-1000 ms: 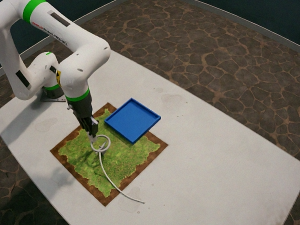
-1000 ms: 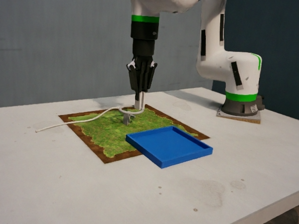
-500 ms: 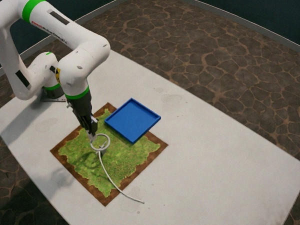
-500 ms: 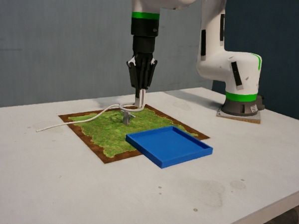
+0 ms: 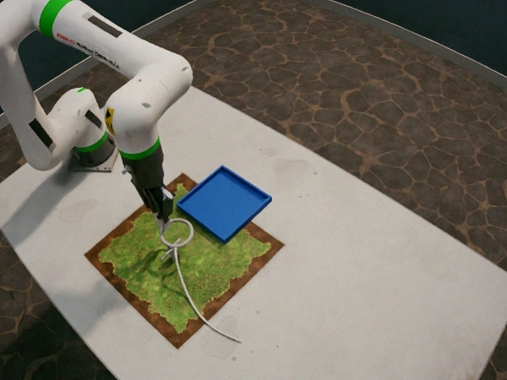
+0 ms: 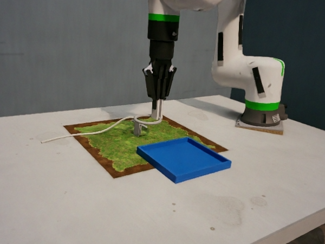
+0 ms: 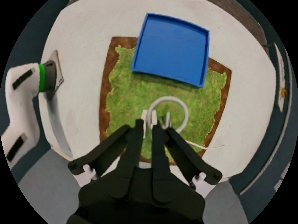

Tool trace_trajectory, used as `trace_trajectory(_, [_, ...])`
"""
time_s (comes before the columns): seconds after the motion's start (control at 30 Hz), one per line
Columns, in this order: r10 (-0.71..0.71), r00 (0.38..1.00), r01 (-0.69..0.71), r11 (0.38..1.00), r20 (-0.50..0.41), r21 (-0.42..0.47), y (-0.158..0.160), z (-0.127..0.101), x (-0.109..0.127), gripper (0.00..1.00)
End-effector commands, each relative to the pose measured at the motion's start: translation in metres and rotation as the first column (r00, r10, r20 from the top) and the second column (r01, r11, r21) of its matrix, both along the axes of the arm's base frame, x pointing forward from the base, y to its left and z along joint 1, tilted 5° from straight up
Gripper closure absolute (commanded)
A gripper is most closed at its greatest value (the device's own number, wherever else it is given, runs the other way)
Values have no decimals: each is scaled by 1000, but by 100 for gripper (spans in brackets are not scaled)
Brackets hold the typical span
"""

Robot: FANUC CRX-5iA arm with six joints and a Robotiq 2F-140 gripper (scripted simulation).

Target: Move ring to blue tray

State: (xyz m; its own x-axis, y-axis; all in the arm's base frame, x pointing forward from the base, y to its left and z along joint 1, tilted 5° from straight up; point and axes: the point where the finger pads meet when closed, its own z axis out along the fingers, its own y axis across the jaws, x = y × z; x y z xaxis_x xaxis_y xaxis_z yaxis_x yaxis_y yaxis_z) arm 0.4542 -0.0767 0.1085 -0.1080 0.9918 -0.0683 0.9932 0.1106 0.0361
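A thin white ring [image 5: 192, 232] [image 6: 135, 119] [image 7: 169, 99] with a long white rope [image 5: 186, 291] [image 6: 89, 133] tied to it hangs level, about as high as the top of the short grey stake [image 5: 173, 252] [image 6: 137, 130]. The stake stands on the grass mat [image 5: 139, 257] [image 6: 119, 146] [image 7: 123, 90]. I cannot tell whether the ring still circles the stake's top. My gripper [image 5: 164, 225] [image 6: 157, 115] [image 7: 149, 116] points straight down and is shut on the ring's rim on the side away from the stake. The blue tray [image 5: 224, 203] [image 6: 184, 158] [image 7: 172, 50] lies empty beside the stake, partly on the mat.
The rope trails across the mat and onto the white table top [image 5: 338, 274] [image 6: 81, 195]. The robot's base [image 5: 90, 156] [image 6: 261, 114] stands at the table's edge behind the mat.
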Motion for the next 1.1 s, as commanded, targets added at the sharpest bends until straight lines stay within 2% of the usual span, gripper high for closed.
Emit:
trace_trajectory(0.0, [0, 1000, 0, 1000, 2, -1, 33, -2, 0, 90])
trace_trajectory(0.07, [0, 1000, 0, 1000, 2, -1, 33, -2, 0, 90])
trace_trajectory(0.4, [0, 1000, 0, 1000, 2, -1, 129, -12, 0, 90])
trace_trajectory(0.57, [0, 1000, 0, 1000, 2, -1, 164, -16, 0, 90])
trace_trajectory(0.8, [0, 1000, 0, 1000, 2, -1, 179, -17, 0, 90])
trace_trajectory(1.07, [0, 1000, 0, 1000, 2, -1, 180, -17, -1, 90])
